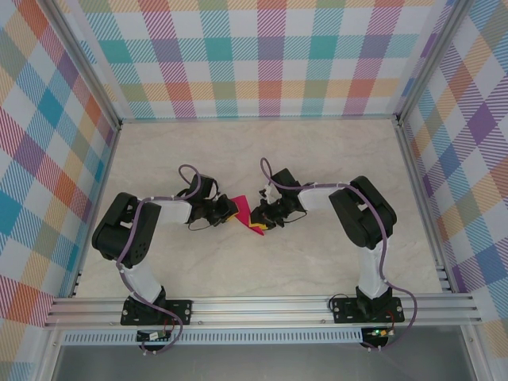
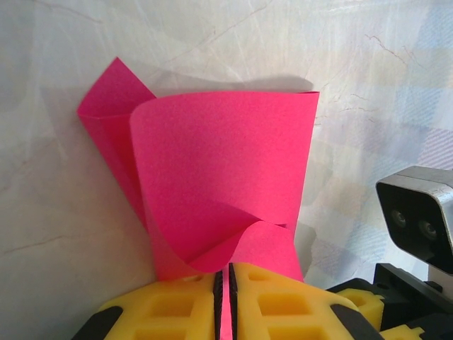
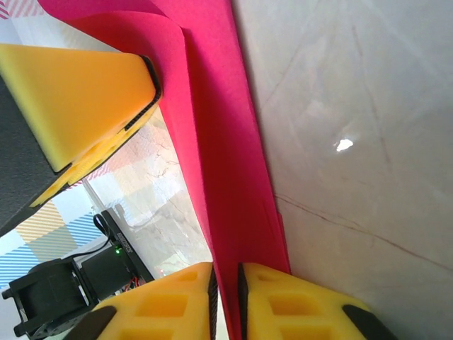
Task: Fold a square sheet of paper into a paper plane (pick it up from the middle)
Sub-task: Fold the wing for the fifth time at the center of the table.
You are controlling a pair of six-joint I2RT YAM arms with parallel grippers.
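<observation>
From above, the left claw (image 1: 227,212) and right claw (image 1: 261,217) meet mid-worktop (image 1: 317,159), with the magenta sheet (image 1: 243,209) between them.

Left wrist: the jaws pinch the curling sheet (image 2: 226,177); that pinch wants a firm hold.

Right wrist: the jaws clamp the sheet's folded edge (image 3: 233,156); the crease should be drawn taut gently, to avoid tearing.

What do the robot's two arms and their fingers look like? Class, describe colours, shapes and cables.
The left arm and right arm both have white tube-like links between bulky black joints, on black base plates. A thin purple cable loops along each. The fingers are yellow blocks with square pockets and black edges.
</observation>
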